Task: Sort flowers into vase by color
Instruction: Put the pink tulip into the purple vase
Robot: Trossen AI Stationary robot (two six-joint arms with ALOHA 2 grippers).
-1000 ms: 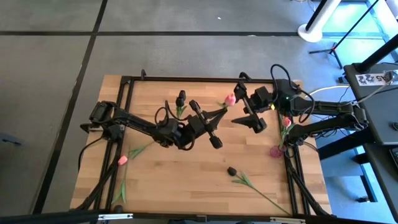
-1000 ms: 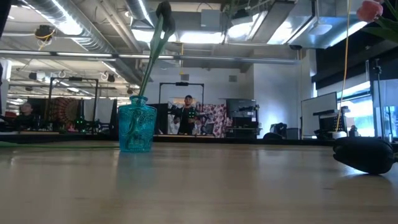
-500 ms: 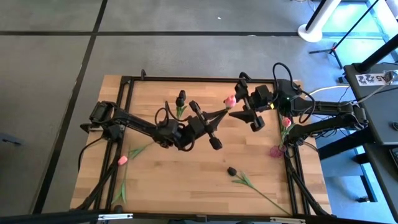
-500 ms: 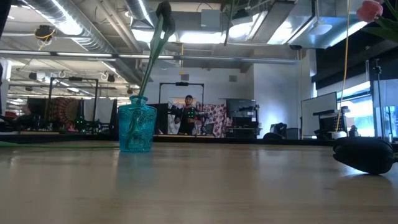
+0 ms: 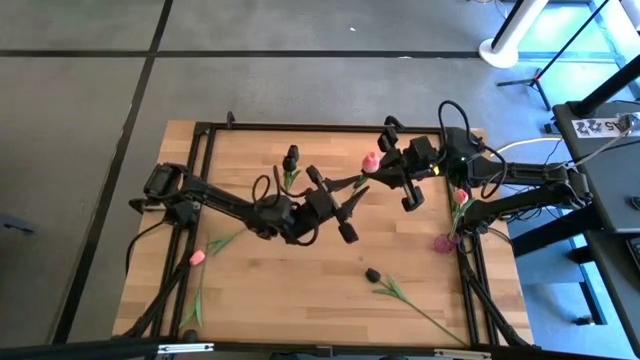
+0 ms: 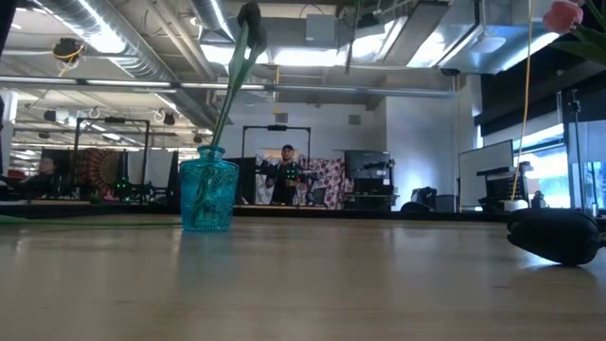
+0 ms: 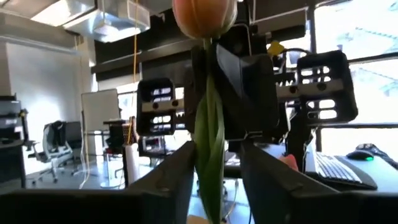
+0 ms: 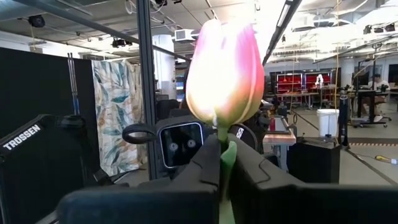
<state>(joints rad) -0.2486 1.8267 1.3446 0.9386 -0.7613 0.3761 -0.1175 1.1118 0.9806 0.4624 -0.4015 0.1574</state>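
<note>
A pink-headed tulip [image 5: 370, 160] hangs in the air over the table's middle, its green stem slanting back toward my left gripper [image 5: 351, 191]. My right gripper [image 5: 379, 177] is shut on the stem just under the head [image 8: 222, 74]. My left gripper [image 7: 211, 177] is open, with one finger on each side of the stem [image 7: 209, 143] lower down; I cannot tell whether they touch it. A teal vase [image 6: 208, 194] holds a black-headed tulip [image 5: 291, 158]. A pink vase [image 5: 444, 241] at the right edge holds a pink tulip [image 5: 460, 196]. My right gripper pinches the stem just below the pink head [image 8: 223, 154] between its two fingers. The fingers come level from the table's right side and lie across the stem. The tulip is lifted clear of the table, its head standing past the fingers.
A black-headed tulip [image 5: 372, 274] lies on the near right of the table, its stem running toward the near edge. A pink tulip [image 5: 197, 257] and loose green stems [image 5: 195, 305] lie at the near left. Black frame bars [image 5: 300, 127] run along the table's edges.
My right gripper has shut on the tulip's stem under the head. My left gripper's fingers have parted from the stem. The tulip has stayed lifted in about the same place.
</note>
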